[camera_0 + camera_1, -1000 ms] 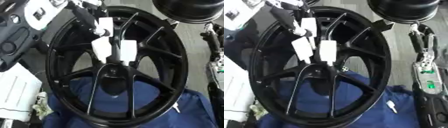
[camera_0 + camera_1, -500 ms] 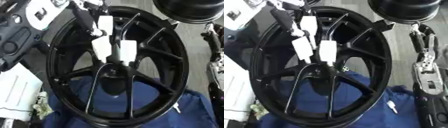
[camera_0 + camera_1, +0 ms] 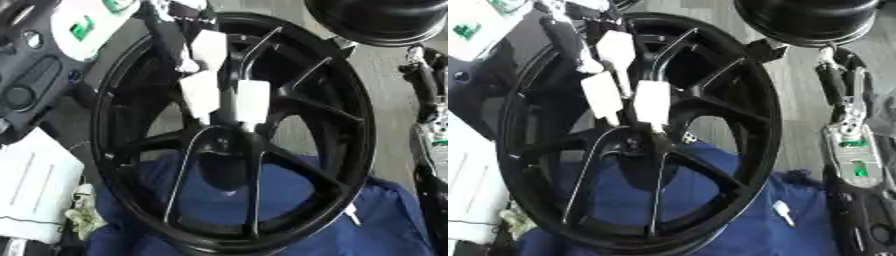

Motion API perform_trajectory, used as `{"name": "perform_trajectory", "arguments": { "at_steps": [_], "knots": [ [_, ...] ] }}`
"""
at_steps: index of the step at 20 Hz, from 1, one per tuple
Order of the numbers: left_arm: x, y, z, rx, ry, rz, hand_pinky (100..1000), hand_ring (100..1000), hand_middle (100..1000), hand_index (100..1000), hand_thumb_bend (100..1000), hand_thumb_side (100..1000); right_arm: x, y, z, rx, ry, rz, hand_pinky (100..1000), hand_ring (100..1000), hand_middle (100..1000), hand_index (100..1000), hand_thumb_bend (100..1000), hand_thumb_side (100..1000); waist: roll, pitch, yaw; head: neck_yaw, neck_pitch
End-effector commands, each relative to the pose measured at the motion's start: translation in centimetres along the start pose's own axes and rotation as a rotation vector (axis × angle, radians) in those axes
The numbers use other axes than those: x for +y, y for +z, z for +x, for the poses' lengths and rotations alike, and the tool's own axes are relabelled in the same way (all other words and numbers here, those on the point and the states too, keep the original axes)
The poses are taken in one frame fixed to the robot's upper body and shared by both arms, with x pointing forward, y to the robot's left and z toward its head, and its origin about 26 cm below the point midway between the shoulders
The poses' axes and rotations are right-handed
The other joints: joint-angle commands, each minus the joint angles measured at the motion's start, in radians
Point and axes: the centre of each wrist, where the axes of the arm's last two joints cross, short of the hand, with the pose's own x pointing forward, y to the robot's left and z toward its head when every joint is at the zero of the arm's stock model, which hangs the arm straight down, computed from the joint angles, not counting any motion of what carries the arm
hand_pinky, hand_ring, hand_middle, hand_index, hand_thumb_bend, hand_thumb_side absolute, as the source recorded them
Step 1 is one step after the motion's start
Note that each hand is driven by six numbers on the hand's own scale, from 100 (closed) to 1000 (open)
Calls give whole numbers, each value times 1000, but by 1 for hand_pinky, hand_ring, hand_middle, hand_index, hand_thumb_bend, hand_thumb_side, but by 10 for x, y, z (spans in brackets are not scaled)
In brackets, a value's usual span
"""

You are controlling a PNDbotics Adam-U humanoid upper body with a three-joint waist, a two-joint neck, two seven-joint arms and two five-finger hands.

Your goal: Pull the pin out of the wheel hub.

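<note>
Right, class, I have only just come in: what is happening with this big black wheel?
The robot's left hand reaches down from the upper left over the spokes of the black wheel, fingertips close to the white blocks set in it. The wheel lies on a blue cloth. The pin itself cannot be made out, so whether the hand has hold of it is unclear. The right hand hangs at the right edge, away from the wheel.

Pin: not discernible; hub centre below the fingers (image 3: 249, 102) dark, blurred.
Left hand (image 3: 214, 75): palm and arm cut off at top edge.
Wheel hub (image 3: 354, 125): bottom rim leaves frame.
Right hand: at right edge, away from the wheel.
</note>
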Motion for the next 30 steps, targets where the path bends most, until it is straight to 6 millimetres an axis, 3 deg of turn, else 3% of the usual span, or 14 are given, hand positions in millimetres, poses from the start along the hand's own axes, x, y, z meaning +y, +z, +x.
{"name": "perform_trajectory", "arguments": {
  "at_steps": [1, 14, 16, 20, 25, 30],
  "knots": [
    [16, 19, -1, 26, 3, 64, 677, 575, 506, 475, 101, 182, -4, -6, 9, -29, 16, -4, 787, 685, 689, 766, 100, 628, 0, -23, 2, -1, 1],
    [34, 57, 0, 50, 22, 181, 664, 553, 472, 422, 100, 196, -5, -6, 9, -28, 21, -6, 788, 686, 690, 767, 100, 629, 3, -25, 5, -6, 2],
    [39, 73, -2, 54, 28, 226, 663, 551, 469, 421, 100, 193, -6, -6, 9, -28, 21, -8, 788, 686, 690, 767, 100, 630, 3, -24, 7, -8, 2],
    [49, 141, -16, 104, 45, 425, 661, 547, 464, 418, 100, 189, -9, -6, 9, -29, 24, -22, 787, 685, 690, 767, 100, 629, 5, -22, 19, -23, 2],
    [22, 204, -51, 254, 92, 554, 663, 548, 479, 423, 100, 186, -18, -9, 11, -41, 29, -52, 787, 685, 690, 767, 100, 624, 11, -19, 35, -45, -1],
    [-32, 233, -98, 433, 250, 575, 669, 562, 498, 472, 100, 186, -19, -10, 14, -51, 22, -68, 787, 685, 690, 766, 100, 624, 7, -13, 35, -52, -14]
  ]
}}
